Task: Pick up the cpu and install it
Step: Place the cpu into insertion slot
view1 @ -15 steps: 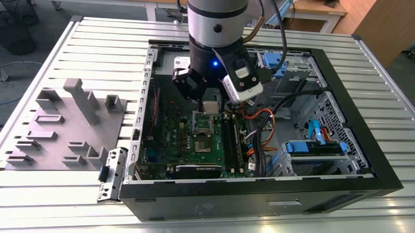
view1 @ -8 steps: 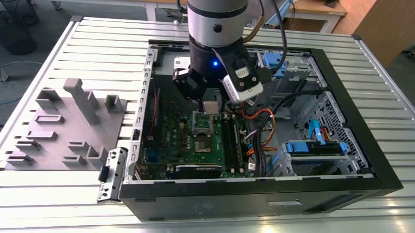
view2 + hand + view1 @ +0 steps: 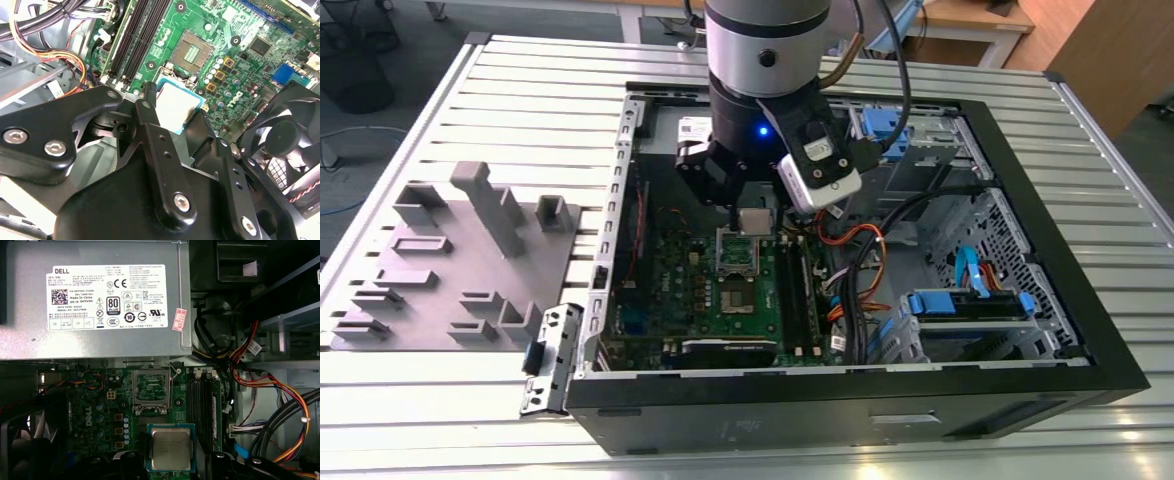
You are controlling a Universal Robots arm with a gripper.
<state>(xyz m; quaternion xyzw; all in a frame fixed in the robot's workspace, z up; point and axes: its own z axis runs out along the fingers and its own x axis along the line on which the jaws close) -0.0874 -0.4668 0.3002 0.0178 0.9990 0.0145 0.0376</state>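
Observation:
The cpu, a small square chip with a silvery top and pale rim, hangs level between my gripper's two black fingers. The gripper is shut on its edges. In the exterior view the cpu sits just under the gripper, inside the open computer case and above the green motherboard. The open socket, with its silver frame and dark centre, lies a short way beyond the chip in both wrist views and holds no chip. The same socket shows past the fingertips.
The silver power supply borders the socket on one side. Bundled coloured cables and memory slots run alongside it, and a black fan stands close by. A grey moulded tray lies on the slatted table at the exterior view's left.

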